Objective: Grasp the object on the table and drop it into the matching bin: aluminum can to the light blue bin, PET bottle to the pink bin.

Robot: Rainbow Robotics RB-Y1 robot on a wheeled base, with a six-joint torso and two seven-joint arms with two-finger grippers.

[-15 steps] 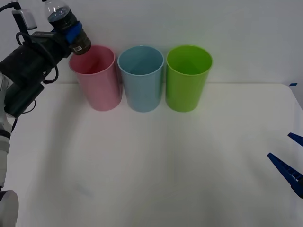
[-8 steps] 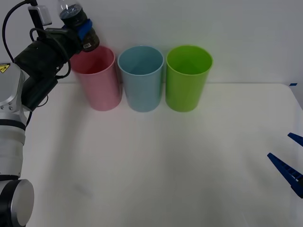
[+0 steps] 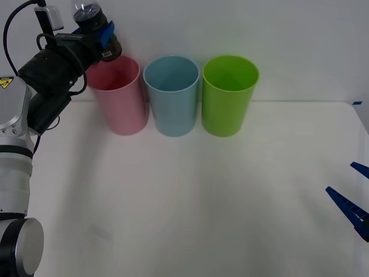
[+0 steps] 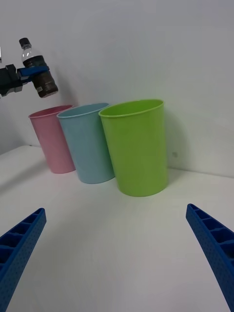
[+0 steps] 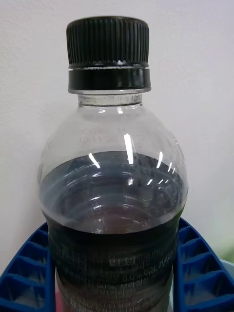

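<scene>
Left gripper (image 3: 99, 36) clamped on the PET bottle (image 3: 92, 23), raised above the pink bin's (image 3: 120, 97) rim, light blue bin (image 3: 171, 97) beside it, right gripper (image 3: 353, 193) spread wide, low over the table (image 3: 202, 202).

Three bins are standing beside the pink bin (image 3: 118, 95) inclusive: pink, blue (image 3: 171, 95), green (image 3: 229, 94). One bottle (image 3: 95, 32) is hanging above it.

The left claw (image 3: 99, 36) carrying the PET bottle (image 3: 92, 23) is now higher and nearer the pink bin (image 3: 118, 95).
</scene>
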